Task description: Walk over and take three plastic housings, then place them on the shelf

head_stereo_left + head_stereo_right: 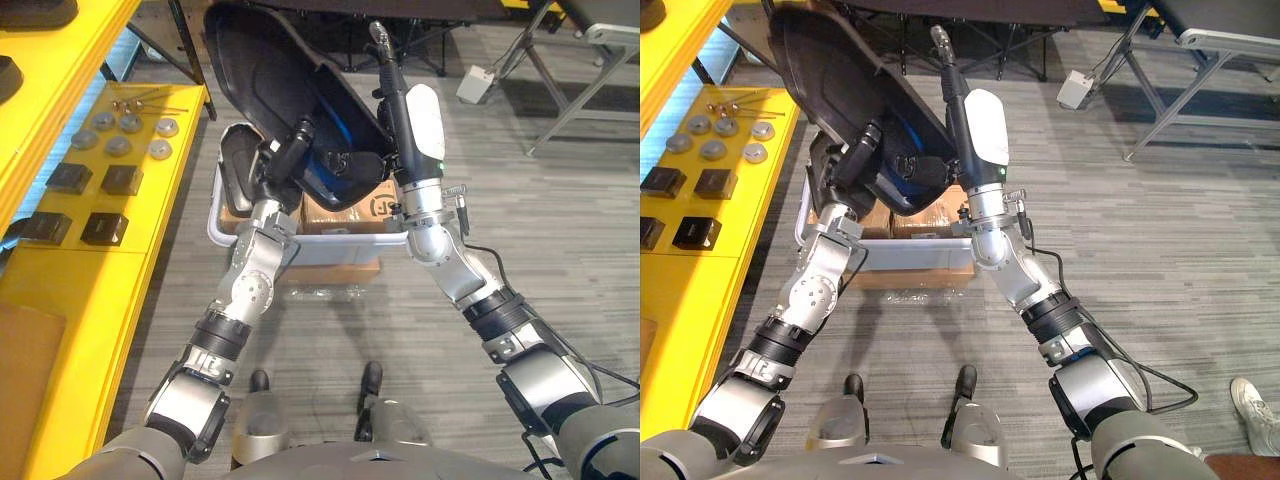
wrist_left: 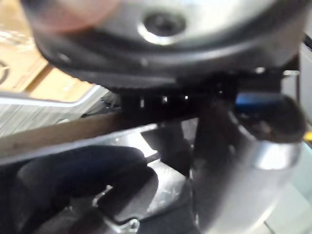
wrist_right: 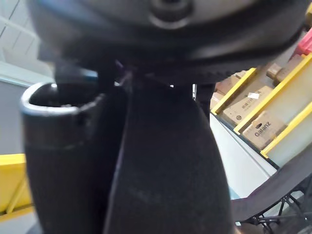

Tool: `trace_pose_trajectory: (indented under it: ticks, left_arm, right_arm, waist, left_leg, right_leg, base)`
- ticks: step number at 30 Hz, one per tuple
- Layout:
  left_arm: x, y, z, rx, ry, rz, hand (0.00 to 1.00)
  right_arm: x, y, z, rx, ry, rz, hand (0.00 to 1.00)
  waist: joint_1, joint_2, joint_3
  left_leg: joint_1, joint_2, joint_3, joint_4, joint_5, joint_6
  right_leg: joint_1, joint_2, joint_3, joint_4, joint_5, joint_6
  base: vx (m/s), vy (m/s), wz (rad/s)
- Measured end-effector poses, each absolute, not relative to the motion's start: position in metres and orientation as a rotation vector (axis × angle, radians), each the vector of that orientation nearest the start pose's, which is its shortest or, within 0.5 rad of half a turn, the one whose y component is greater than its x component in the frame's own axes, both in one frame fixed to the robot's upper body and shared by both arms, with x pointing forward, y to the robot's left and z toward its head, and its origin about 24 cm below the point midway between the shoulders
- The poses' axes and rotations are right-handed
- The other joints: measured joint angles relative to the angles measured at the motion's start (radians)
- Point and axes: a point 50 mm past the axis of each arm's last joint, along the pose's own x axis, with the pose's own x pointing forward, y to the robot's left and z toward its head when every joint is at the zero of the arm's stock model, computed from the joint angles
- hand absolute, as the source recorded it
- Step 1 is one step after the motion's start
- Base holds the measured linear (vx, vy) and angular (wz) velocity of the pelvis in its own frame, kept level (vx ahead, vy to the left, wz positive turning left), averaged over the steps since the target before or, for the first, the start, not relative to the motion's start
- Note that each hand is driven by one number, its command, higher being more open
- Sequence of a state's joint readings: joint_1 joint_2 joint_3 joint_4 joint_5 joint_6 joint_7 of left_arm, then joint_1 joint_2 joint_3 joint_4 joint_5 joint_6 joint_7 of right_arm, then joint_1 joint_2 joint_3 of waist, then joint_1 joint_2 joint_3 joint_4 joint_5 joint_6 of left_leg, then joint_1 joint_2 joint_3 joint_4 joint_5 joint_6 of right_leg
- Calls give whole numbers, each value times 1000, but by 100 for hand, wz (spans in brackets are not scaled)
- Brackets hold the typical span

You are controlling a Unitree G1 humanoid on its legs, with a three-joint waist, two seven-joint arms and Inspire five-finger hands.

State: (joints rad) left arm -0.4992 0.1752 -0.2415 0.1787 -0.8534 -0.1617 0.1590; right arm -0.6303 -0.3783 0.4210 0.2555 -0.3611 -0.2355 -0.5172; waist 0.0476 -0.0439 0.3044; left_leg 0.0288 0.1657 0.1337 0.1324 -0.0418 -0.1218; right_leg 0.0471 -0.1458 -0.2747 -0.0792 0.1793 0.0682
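A big black plastic housing (image 1: 265, 70) with a blue part inside is held tilted in the air above a grey bin (image 1: 300, 248). My left hand (image 1: 287, 155) lies against its lower left edge with the fingers closed on it. On the housing's right edge my right hand (image 1: 400, 110), with a white cover on its back, presses with straight fingers pointing away from me. The housing is clamped between the two hands. Another black housing (image 1: 238, 165) stands in the left end of the bin.
The bin rests on cardboard boxes (image 1: 350, 215) on the grey floor. A yellow shelf (image 1: 160, 210) along the left carries grey discs (image 1: 118, 147) and black blocks (image 1: 104, 228). Metal frame legs (image 1: 560, 90) and a white box (image 1: 475, 84) stand at the far right. A person's shoe (image 1: 1250, 396) shows at the right.
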Motion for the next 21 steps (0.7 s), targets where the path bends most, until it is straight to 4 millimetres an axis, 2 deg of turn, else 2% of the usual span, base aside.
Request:
trace_pose_trajectory:
  ticks: [2, 4, 6, 8, 10, 12, 13, 14, 16, 17, 18, 20, 21]
  left_arm:
    - [325, 109, 150, -506, -308, -188, 0]
    - [315, 110, 154, -399, -361, -164, 0]
    - [310, 111, 151, -322, -379, -138, 0]
    - [305, 114, 140, -207, -374, -88, 0]
    - [302, 116, 136, -152, -386, -55, 0]
    - [297, 121, 129, -28, -404, 37, 0]
    - [296, 124, 126, 15, -405, 75, 0]
    - [294, 133, 117, 75, -389, 148, 0]
    - [289, 151, 98, 155, -334, 287, 0]
    - [288, 155, 93, 170, -318, 318, 0]
    - [285, 164, 84, 181, -287, 389, 0]
    - [282, 171, 80, 178, -273, 444, 0]
    - [281, 175, 81, 162, -281, 481, 0]
  right_arm:
    - [327, -107, 170, -636, -746, -16, 100]
    - [316, -108, 168, -554, -725, 36, 100]
    - [309, -109, 168, -493, -719, 79, 100]
    - [295, -110, 174, -398, -746, 153, 100]
    - [290, -114, 170, -379, -716, 198, 100]
    - [278, -128, 157, -93, -617, 258, 100]
    - [271, -131, 157, 5, -617, 261, 100]
    - [260, -138, 157, 179, -630, 259, 100]
    - [247, -153, 154, 372, -662, 224, 100]
    - [244, -159, 151, 396, -664, 196, 100]
    - [235, -172, 139, 437, -644, 130, 100]
    - [226, -182, 122, 465, -587, 68, 100]
    - [216, -190, 102, 462, -509, -4, 100]
  waist:
    - [2, 5, -23]
    - [0, 12, -57]
    - [-2, 17, -73]
    - [-7, 22, -86]
    - [-17, 16, -94]
    - [-26, 13, -120]
    - [-27, 16, -124]
    - [-31, 23, -130]
    - [-57, 30, -136]
    - [-60, 30, -138]
    - [-75, 30, -141]
    - [-82, 30, -142]
    - [-85, 31, -144]
  left_leg:
    - [17, -2, 5, -14, 3, -1]
    - [18, -3, 7, -19, 3, -1]
    - [24, -3, 11, -23, 3, -1]
    - [43, -4, 25, -40, 4, -2]
    - [51, -5, 31, -53, 6, -5]
    - [52, -4, 40, -71, 4, -8]
    - [52, -4, 46, -75, 4, -8]
    - [56, -4, 57, -80, 7, -7]
    - [66, -5, 75, -85, 9, -7]
    - [69, -5, 83, -84, 8, -7]
    - [69, -5, 94, -84, 5, -6]
    - [70, -6, 107, -84, 0, -6]
    - [70, -6, 120, -85, -3, -6]
  right_leg:
    - [7, -1, 0, 0, -2, -2]
    - [5, -1, -2, 0, -7, -2]
    - [6, -2, -1, -1, -8, -2]
    - [6, -2, 7, -5, -14, -3]
    - [5, -1, 8, -6, -23, -3]
    - [-9, 1, 15, -6, -26, -2]
    - [-13, 2, 21, -6, -26, -2]
    - [-17, 3, 35, -5, -24, 0]
    - [-22, 4, 53, 0, -15, 3]
    - [-24, 5, 61, 0, -15, 4]
    - [-31, 5, 72, 0, -13, 6]
    - [-38, 6, 86, 0, -13, 6]
    - [-47, 7, 99, 0, -12, 7]
  base:
    - [-8, 6, -6]
    - [0, 0, 0]
    - [2, 7, -6]
    - [-17, 9, -13]
    - [-17, 2, -5]
    - [2, 4, -10]
    - [37, 12, -25]
    - [66, 18, -25]
    - [72, 27, -28]
    - [53, 32, -29]
    - [37, 25, -22]
    - [27, 26, -24]
    - [20, 20, -25]
